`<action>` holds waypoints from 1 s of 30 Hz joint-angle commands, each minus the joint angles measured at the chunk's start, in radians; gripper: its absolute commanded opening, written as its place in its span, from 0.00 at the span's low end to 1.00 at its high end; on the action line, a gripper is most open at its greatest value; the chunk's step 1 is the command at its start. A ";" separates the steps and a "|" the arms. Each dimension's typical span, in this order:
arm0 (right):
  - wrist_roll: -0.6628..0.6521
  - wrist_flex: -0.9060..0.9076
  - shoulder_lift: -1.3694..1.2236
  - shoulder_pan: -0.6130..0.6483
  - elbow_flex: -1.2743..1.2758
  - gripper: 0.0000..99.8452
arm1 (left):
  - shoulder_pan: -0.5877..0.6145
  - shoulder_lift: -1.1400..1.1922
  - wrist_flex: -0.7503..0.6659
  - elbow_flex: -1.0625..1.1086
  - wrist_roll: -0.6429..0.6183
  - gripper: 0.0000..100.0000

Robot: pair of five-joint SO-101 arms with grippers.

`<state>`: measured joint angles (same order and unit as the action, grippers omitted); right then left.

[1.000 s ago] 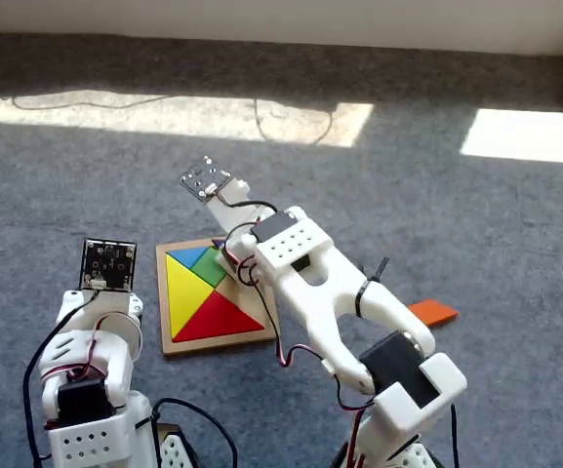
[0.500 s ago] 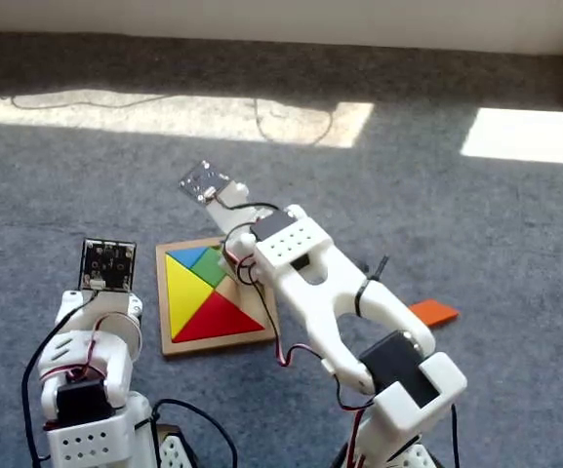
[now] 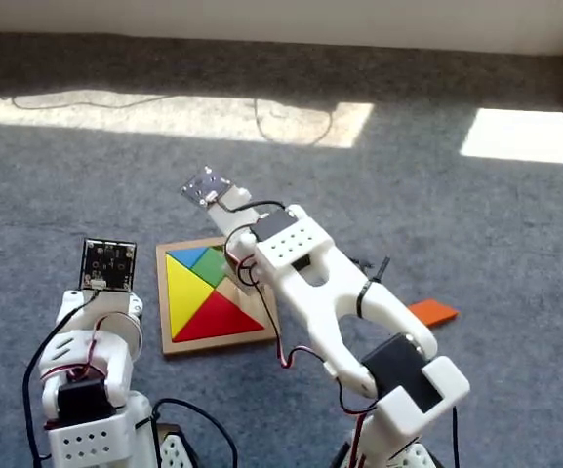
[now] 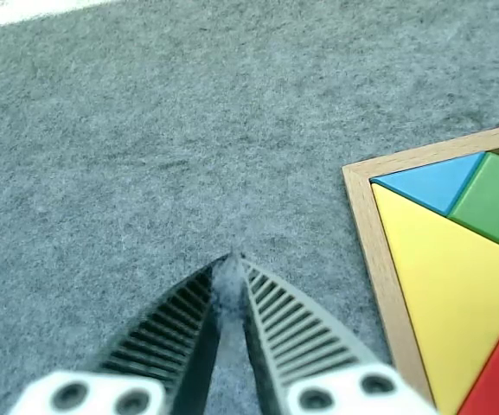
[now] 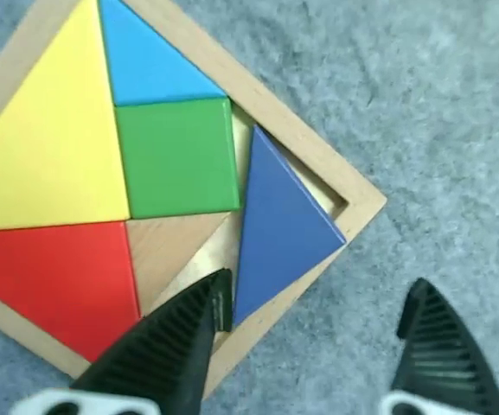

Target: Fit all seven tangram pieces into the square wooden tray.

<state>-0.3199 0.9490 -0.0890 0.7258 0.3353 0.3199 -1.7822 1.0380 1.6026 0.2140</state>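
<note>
Still over wooden tray [image 5: 353,204]; right gripper [image 5: 318,287]

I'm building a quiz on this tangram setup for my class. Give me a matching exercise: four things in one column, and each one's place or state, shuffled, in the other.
Things
1. orange piece
2. dark blue triangle
3. green square
4. left gripper

Places or states
A. shut, over the carpet beside the tray
B. seated flat in the tray
C. lying on the carpet, away from the tray
D. askew across the tray's rim, not seated

Pairs: 1-C, 2-D, 3-B, 4-A
</note>
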 commanded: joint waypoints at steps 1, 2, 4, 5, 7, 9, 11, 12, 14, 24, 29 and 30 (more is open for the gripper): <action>-0.003 0.007 0.128 -0.028 -0.050 0.12 | 0.012 -0.041 -0.003 -0.045 0.005 0.01; -0.003 0.005 0.139 -0.031 -0.045 0.08 | 0.012 -0.041 -0.003 -0.045 0.005 0.01; -0.003 -0.001 0.142 -0.036 -0.019 0.01 | 0.012 -0.041 -0.003 -0.045 0.005 0.01; -0.003 -0.018 0.142 -0.036 -0.004 0.00 | 0.012 -0.041 -0.003 -0.045 0.005 0.01; 0.012 -0.068 0.142 -0.038 0.033 0.01 | 0.012 -0.041 -0.003 -0.045 0.005 0.01; 0.049 -0.130 0.140 -0.045 0.081 0.01 | 0.012 -0.041 -0.002 -0.045 0.005 0.01; 0.061 -0.177 0.140 -0.059 0.122 0.01 | 0.012 -0.041 -0.002 -0.045 0.005 0.01; 0.061 -0.197 0.140 -0.067 0.139 0.01 | 0.012 -0.041 -0.002 -0.045 0.005 0.01; 0.064 -0.223 0.140 -0.082 0.162 0.01 | 0.012 -0.041 -0.002 -0.045 0.005 0.01; 0.064 -0.288 -0.024 -0.054 0.189 0.01 | 0.010 -0.041 0.000 -0.045 0.005 0.01; 0.064 -0.285 0.028 -0.039 0.191 0.01 | 0.010 -0.041 0.000 -0.045 0.005 0.01; 0.064 -0.285 0.056 -0.041 0.197 0.01 | 0.010 -0.041 0.000 -0.045 0.005 0.01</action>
<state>-0.2631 0.6697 -0.0921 0.6582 0.5286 0.3199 -1.7822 1.0380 1.6026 0.2140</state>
